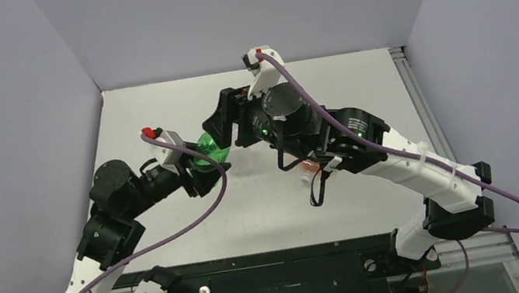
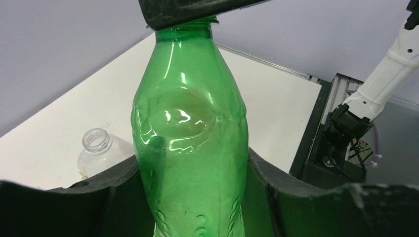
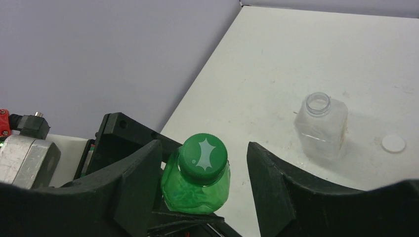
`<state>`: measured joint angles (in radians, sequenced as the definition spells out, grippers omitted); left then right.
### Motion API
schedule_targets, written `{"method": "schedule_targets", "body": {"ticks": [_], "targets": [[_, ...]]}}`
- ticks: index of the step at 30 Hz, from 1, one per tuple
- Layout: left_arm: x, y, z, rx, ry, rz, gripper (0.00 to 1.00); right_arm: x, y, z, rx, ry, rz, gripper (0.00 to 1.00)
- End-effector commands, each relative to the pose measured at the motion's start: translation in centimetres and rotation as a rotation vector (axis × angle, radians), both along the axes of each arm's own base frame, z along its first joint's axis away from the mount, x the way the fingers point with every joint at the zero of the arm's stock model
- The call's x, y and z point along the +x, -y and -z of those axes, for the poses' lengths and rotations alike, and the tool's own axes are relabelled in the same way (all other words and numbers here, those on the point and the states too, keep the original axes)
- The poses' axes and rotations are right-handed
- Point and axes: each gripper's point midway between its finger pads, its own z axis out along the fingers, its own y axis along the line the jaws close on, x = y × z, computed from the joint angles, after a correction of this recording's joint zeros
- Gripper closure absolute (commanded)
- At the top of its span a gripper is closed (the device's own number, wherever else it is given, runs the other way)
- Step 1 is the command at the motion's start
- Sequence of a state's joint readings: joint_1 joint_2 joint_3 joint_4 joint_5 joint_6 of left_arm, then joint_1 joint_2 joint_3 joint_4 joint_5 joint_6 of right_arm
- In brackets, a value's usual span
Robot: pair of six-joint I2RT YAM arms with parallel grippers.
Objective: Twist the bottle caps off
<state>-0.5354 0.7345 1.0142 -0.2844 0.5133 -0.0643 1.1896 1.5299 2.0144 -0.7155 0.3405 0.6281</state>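
My left gripper [image 1: 202,163] is shut on the body of the green bottle [image 1: 212,152] and holds it tilted above the table. In the left wrist view the bottle [image 2: 190,138] fills the gap between my fingers [image 2: 276,187]. The green cap [image 3: 203,153] sits on its neck. My right gripper [image 3: 202,148] is open, with a jaw on either side of the cap, neither touching it. The clear squarish bottle [image 3: 321,126] stands capless on the table, a white cap [image 3: 394,143] beside it. A bit of the orange bottle [image 1: 310,163] shows under my right arm.
Grey walls close in the white table [image 1: 357,84] on the left, back and right. A black rail [image 1: 276,270] with the arm bases runs along the near edge. The clear bottle also shows in the left wrist view [image 2: 99,150].
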Motion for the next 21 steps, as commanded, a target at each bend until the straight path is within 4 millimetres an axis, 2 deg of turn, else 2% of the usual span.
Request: {"method": "schedule_targets", "body": {"ticks": [1,3,9,11,12,14,15,17,21], "targets": [[0.3,-0.2,-2.1,-0.025,0.094,-0.017,1.00,-0.5,0.6,-2.5,0.096,0.023,-0.021,0.43],[0.2,-0.2,-2.1,-0.026,0.093,-0.021,1.00,-0.5,0.5,-2.0,0.093,0.018,-0.022,0.51],[0.3,-0.3,-1.9,-0.026,0.087,-0.029,1.00,-0.5,0.5,-2.3,0.121,0.020,-0.016,0.70],[0.3,-0.3,-1.9,-0.027,0.083,-0.028,1.00,-0.4,0.6,-2.3,0.125,0.020,-0.010,0.72],[0.3,-0.3,-1.7,-0.027,0.077,-0.028,1.00,-0.4,0.6,-2.3,0.127,0.021,-0.009,0.72],[0.3,-0.3,-1.5,-0.027,0.072,-0.025,1.00,-0.3,0.8,-2.6,0.138,0.027,-0.001,0.63],[0.2,-0.3,-1.5,-0.027,0.071,-0.025,1.00,-0.2,1.0,-2.8,0.147,0.031,0.006,0.55],[0.2,-0.2,-1.4,-0.027,0.069,-0.023,1.00,0.1,1.3,-3.4,0.163,0.039,0.017,0.50],[0.2,-0.2,-1.5,-0.032,0.068,-0.023,1.00,0.4,1.6,-4.1,0.191,0.051,0.030,0.49]]}}
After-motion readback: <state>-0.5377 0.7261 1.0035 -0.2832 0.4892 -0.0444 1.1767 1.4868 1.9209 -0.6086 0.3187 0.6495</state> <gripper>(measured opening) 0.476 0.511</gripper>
